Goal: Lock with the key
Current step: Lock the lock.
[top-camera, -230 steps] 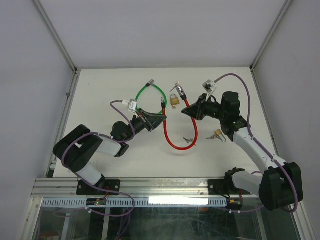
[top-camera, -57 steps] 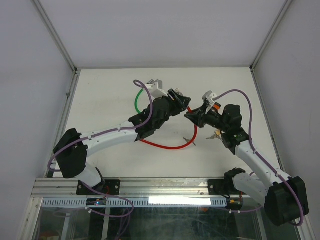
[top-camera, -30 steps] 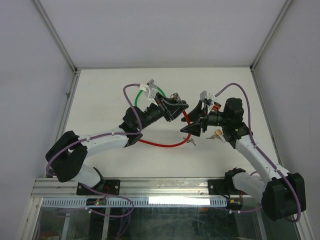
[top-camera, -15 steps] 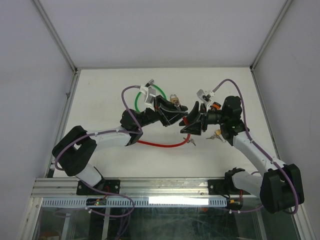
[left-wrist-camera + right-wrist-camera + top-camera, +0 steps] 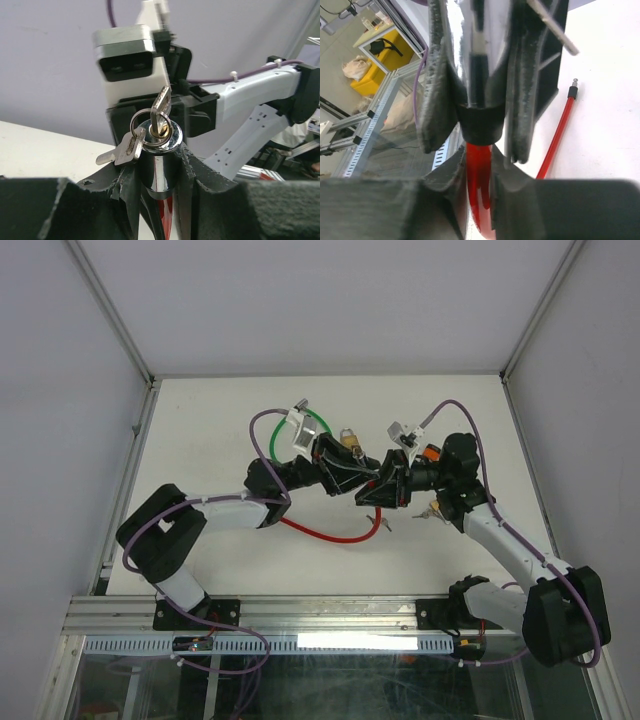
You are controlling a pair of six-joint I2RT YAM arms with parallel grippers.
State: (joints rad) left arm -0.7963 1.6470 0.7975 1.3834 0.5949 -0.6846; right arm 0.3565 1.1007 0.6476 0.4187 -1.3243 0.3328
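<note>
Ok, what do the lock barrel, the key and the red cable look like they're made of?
Lock barrel: polished chrome-look metal, with mirror reflections.
Key: plain silvery metal, with a duller sheen.
Red cable: glossy plastic-looking sheath; the core can't be seen.

The white bench [image 5: 200, 430] is carrying part of a red cable [image 5: 330, 536], a green cable [image 5: 320, 419], a brass padlock [image 5: 349, 438] and loose keys [image 5: 379, 524].
</note>
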